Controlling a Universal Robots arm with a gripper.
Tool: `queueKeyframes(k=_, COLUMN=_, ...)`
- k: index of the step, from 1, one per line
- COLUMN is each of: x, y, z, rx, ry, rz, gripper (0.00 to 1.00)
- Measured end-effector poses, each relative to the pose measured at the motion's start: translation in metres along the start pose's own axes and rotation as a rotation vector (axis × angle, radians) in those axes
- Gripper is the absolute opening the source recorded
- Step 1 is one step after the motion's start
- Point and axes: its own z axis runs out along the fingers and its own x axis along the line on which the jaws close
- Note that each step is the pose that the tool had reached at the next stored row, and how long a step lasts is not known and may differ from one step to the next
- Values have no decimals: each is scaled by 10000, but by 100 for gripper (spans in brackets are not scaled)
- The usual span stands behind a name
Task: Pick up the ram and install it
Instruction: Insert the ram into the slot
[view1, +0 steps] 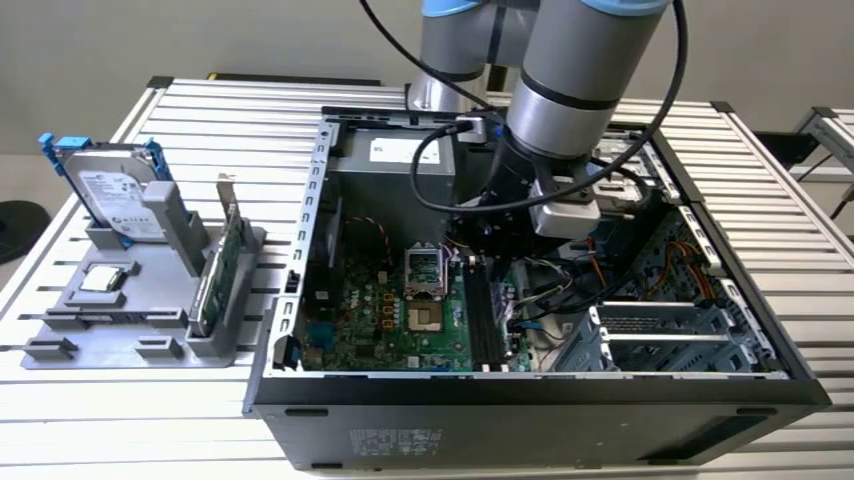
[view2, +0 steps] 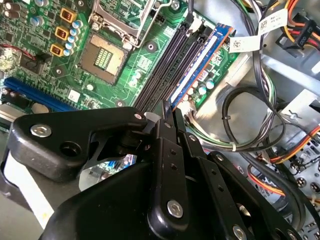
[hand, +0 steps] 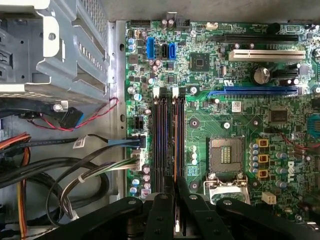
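The ram (view2: 200, 62) is held on edge above the slots, running lengthwise from upper right toward frame centre; fingers (view2: 167, 117) pressed together at its end, cables (view2: 250, 125) beside.

We see a worktop (view1: 187, 95) built of pale metal slats that run across the exterior view, with narrow grooves between them. Two things rest directly on it. Toward the exterior view's left sits a grey holder tray (view1: 120, 330), flat on the slats, with upright slots and small blocks moulded into its base. Beside it, across the middle and toward the exterior view's right, lies an open black computer case (view1: 534, 420), its open side turned upward. We see the tray and the case standing just beside each other. Bare slats show behind and in front of both.
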Motion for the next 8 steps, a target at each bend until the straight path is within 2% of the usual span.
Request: queueKeyframes(k=8, x=26, y=24, z=96, rx=15, ry=12, rz=0, gripper=0)
